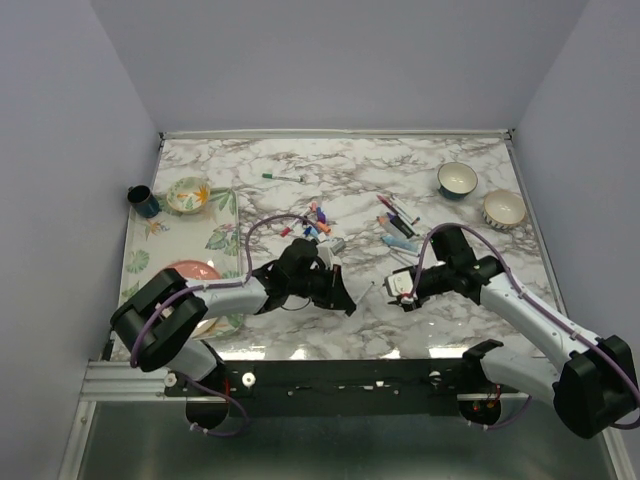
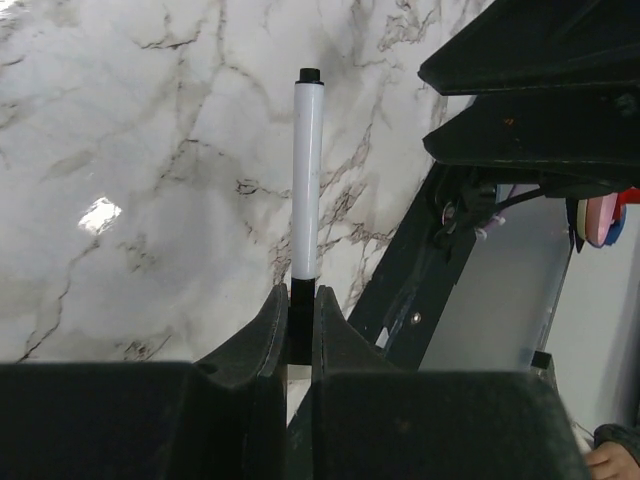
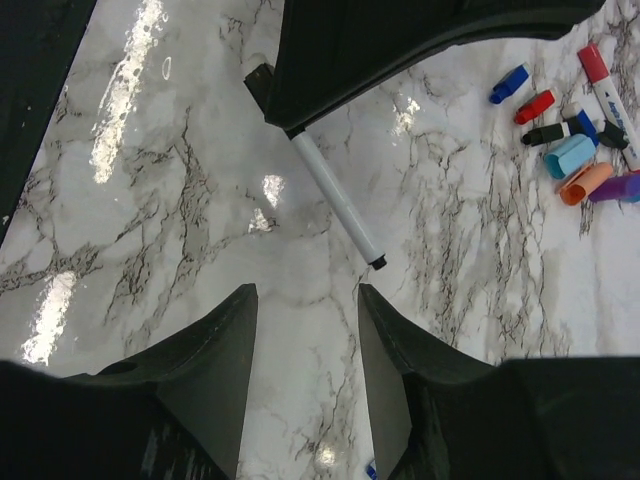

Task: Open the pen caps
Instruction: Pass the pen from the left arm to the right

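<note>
My left gripper (image 2: 297, 310) is shut on the black end of a white pen (image 2: 307, 180), which sticks out over the marble with a small black tip at its far end. In the top view this left gripper (image 1: 345, 300) sits at table centre. My right gripper (image 1: 405, 290) faces it from the right. That right gripper (image 3: 307, 300) stands open with nothing between its fingers, just short of the pen (image 3: 335, 200) tip. Several loose pen caps (image 3: 560, 120) in blue, red, black, orange and purple lie beyond; they show as a pile (image 1: 315, 222) in the top view.
More pens and caps (image 1: 398, 225) lie right of centre, and a green pen (image 1: 283, 177) lies further back. Two bowls (image 1: 457, 179) (image 1: 503, 208) stand at the back right. A leaf-print tray (image 1: 225, 205) on the left carries a bowl (image 1: 188, 194) and a pink plate (image 1: 190, 270); a dark mug (image 1: 142, 201) stands beside it.
</note>
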`<state>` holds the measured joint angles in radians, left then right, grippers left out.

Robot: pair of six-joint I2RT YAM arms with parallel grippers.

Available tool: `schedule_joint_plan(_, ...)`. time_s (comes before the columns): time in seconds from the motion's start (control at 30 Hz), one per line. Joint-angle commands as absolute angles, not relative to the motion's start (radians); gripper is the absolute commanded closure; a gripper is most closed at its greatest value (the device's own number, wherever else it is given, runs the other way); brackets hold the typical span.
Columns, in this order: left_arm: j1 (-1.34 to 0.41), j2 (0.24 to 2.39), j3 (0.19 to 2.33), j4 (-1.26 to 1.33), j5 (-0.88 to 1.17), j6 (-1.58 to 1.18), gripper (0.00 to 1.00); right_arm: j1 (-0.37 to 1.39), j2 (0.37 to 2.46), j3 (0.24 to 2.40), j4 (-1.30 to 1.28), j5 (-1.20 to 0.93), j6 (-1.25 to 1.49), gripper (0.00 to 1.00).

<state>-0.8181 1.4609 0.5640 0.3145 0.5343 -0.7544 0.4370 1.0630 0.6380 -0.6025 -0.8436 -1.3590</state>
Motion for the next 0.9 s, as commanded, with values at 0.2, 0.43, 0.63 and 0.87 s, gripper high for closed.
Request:
schedule_joint_plan(0.2, -0.92, 1.581, 0.669, 0.351, 0.598, -0.752, 1.0, 0.436, 1.048, 0.6, -0.637, -0.885, -1.48, 0.45)
schedule_joint_plan(0.43, -0.95, 1.618, 0.706, 0.339, 0.604, -0.747, 1.0, 0.436, 1.052, 0.595, -0.656, -0.896, -1.503, 0.39)
schedule_joint_plan(0.63, -0.965, 1.637, 0.718, 0.339, 0.609, -0.747, 1.0, 0.436, 1.06, 0.598, -0.715, -0.905, -1.577, 0.33)
schedule_joint_plan(0.87, -0.979, 1.654, 0.739, 0.337, 0.621, -0.747, 1.0, 0.437, 1.065, 0.595, -0.716, -0.905, -1.583, 0.32)
